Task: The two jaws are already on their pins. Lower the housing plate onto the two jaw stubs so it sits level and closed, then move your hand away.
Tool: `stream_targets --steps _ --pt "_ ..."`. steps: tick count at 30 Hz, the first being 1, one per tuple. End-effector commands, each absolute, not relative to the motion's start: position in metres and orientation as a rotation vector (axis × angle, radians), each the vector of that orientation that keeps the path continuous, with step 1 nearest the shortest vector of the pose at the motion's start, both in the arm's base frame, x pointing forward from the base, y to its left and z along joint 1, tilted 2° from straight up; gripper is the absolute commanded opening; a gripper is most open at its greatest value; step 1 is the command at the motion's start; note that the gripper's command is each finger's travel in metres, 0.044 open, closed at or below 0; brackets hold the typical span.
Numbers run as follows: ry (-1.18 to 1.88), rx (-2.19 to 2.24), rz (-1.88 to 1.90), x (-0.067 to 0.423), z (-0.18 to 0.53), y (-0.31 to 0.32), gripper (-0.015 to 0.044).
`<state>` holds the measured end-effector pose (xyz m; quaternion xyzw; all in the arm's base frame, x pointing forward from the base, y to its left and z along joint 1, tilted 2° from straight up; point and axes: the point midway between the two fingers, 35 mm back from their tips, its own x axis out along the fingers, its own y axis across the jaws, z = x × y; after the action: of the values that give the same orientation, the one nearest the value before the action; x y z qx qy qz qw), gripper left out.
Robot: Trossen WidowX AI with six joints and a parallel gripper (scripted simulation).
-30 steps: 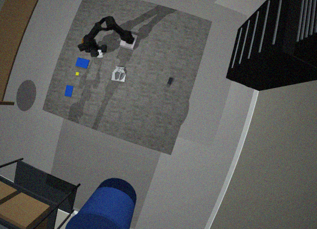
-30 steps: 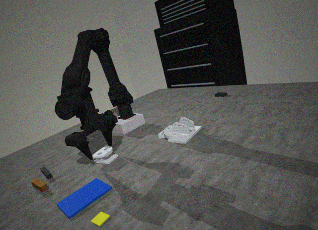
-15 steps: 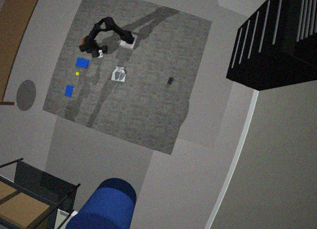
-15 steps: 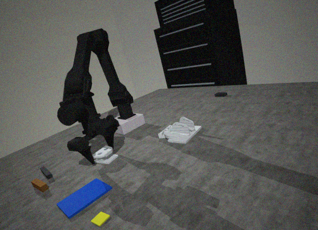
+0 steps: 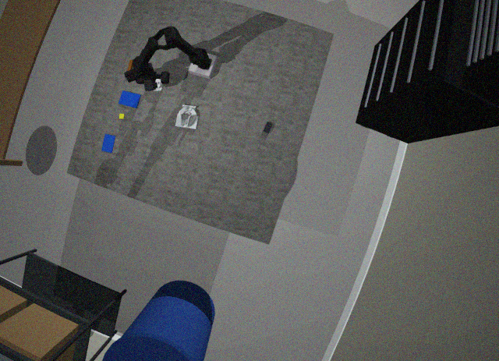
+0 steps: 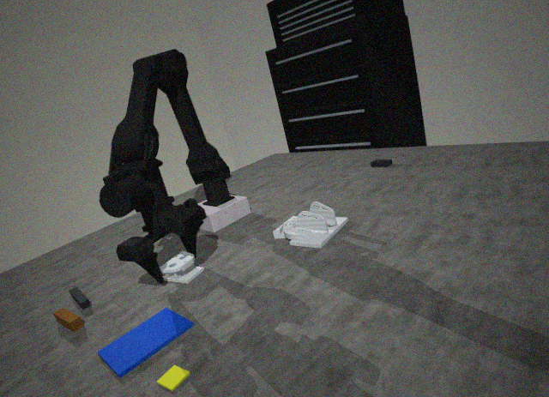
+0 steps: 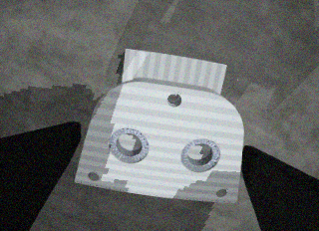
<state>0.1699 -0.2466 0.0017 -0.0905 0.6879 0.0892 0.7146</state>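
Note:
The white housing plate [image 6: 179, 261] [image 7: 159, 176] has two ringed holes and rests on a small white stand [image 6: 190, 274] [image 7: 174, 71]. My gripper [image 6: 178, 269] [image 7: 162, 142] [image 5: 157, 81] is open, with one finger on each side of the plate. The right finger looks very near the plate's edge in the wrist view; contact cannot be told. The two white jaws [image 6: 311, 221] [image 5: 188, 117] stand on a white base [image 6: 331, 231] [image 5: 179, 124], apart from the plate. Their pins are hidden.
A large blue slab [image 6: 146, 340] [image 5: 129, 99] and a yellow tile [image 6: 173, 377] [image 5: 121, 115] lie near the gripper. An orange block [image 6: 69, 319] and a dark block [image 6: 80, 297] lie beyond. Another blue slab [image 5: 108, 143] and dark block [image 5: 267, 126] lie farther off.

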Motion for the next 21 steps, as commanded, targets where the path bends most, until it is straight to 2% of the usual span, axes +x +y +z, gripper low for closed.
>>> stream_targets --steps 1,5,18,21 --pt "1.528 -0.199 0.194 0.1694 0.0009 -0.2468 0.0440" --pt "1.528 -0.199 0.194 0.1694 0.0009 -0.2468 0.0440" --pt "1.524 -0.200 0.198 0.1698 0.0015 -0.2465 0.0353" --pt "1.524 -0.200 0.198 0.1698 0.0015 -0.2465 0.0351"
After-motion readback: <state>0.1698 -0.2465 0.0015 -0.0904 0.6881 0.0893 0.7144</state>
